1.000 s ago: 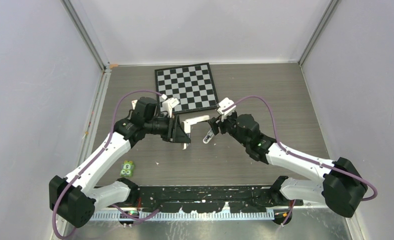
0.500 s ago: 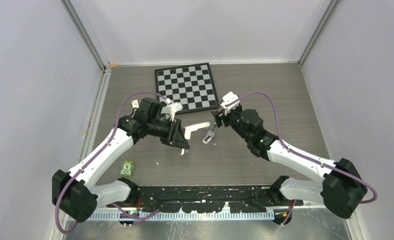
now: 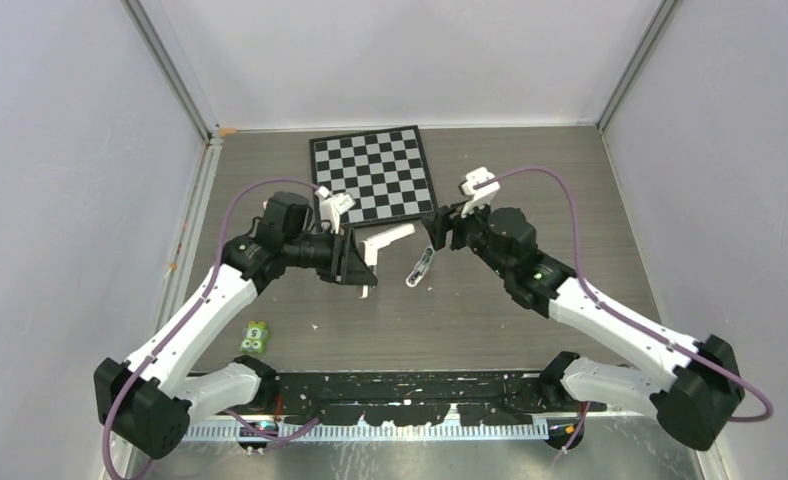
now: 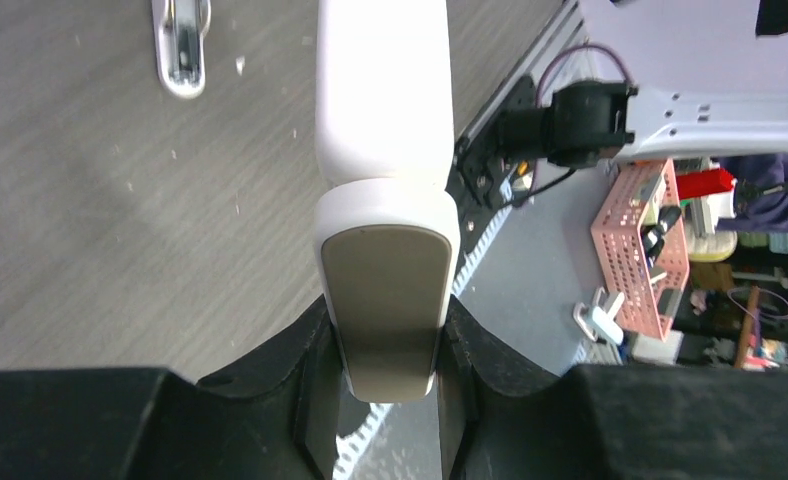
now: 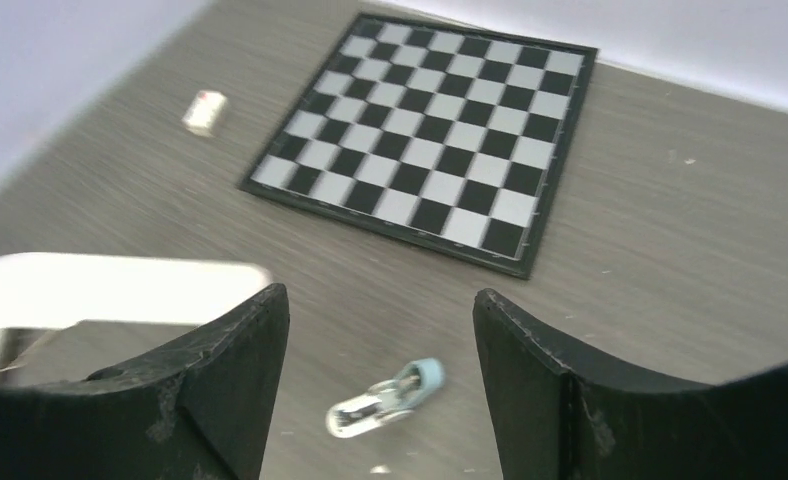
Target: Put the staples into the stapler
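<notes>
My left gripper (image 3: pixel 360 263) is shut on the white stapler (image 3: pixel 388 238), whose top arm is hinged open and points toward the right arm. In the left wrist view the stapler (image 4: pixel 382 150) stands squeezed between both jaws of the left gripper (image 4: pixel 386 345). My right gripper (image 3: pixel 438 232) hangs open and empty a little right of the stapler's tip. In the right wrist view the right gripper (image 5: pixel 380 375) frames a small light-blue-and-white object on the table, with the stapler (image 5: pixel 110 280) at the left edge. The staples do not show in any view.
A small light-blue-and-white object (image 3: pixel 418 268) (image 5: pixel 388 400) (image 4: pixel 182 45) lies on the table between the grippers. A chessboard (image 3: pixel 373 173) (image 5: pixel 430 130) lies behind. A small white piece (image 5: pixel 205 111) sits left of it, and a green item (image 3: pixel 255 336) lies near the left arm.
My right gripper has pulled up and back from the light-blue-and-white object toward the chessboard, staying open. The left gripper still holds the stapler, almost unmoved.
</notes>
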Robot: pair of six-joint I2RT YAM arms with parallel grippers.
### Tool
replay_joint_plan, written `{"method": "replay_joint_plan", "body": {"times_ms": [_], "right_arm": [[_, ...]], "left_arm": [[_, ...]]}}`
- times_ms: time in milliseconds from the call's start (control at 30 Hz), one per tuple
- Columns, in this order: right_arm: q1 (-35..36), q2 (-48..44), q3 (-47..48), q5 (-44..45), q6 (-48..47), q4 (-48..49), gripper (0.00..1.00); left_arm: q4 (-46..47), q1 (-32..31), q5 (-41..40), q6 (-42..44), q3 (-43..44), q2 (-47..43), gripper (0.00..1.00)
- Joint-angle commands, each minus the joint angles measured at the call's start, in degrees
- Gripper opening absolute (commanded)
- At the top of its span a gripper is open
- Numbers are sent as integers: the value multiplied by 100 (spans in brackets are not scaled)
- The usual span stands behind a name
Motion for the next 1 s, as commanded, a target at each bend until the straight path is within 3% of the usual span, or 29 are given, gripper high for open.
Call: {"method": "replay_joint_plan", "body": {"times_ms": [0, 200, 267, 367, 567, 767, 967], "right_arm": [[2, -853, 371, -477, 2218, -529, 74], [0, -1038, -24, -1522, 4016, 610, 85], [1, -895, -107, -1845, 4354, 1183, 90], [16, -594, -140, -2139, 4666, 1807, 89], [146, 79, -132, -2687, 4993, 3034, 78], [322, 500, 81, -2799, 4986, 3349, 67], [342, 596, 45, -2829, 5013, 3661, 38]], "left_arm": [[1372, 63, -57, -474, -95, -389, 0], [2463, 63, 49, -919, -298, -578, 0], [2864, 63, 139, -1114, -370, -629, 0], [3418, 63, 321, -1410, -461, -653, 0], [4127, 63, 693, -1775, -564, -546, 0], [4710, 63, 916, -2094, -730, -505, 0], [4679, 59, 1009, -2082, -737, -478, 0]]}}
